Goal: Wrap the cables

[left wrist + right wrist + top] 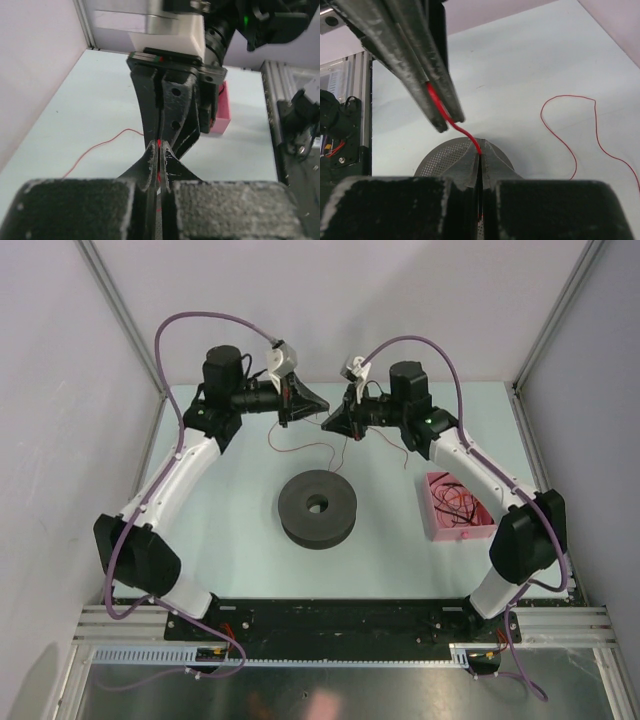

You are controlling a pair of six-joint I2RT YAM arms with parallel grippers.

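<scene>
Jaws on both arms are pressed together, each pair pinching the same red cable [465, 132]. The left gripper [318, 403] and right gripper [333, 423] meet tip to tip above the far middle of the counter [230, 540], with only a short stretch of cable showing between them. In the right wrist view the cable runs from the left gripper's closed tips down in a small curve into the right gripper's closed tips. The rest of the cable hangs down and lies in loose curls on the counter just below the two grippers, on the far side of the black spool [317, 507]. The spool lies flat in the middle of the counter, apart from both grippers. To its right stands a pink tray [462, 533] holding more cables [458, 502], red and dark, in a tangle.
</scene>
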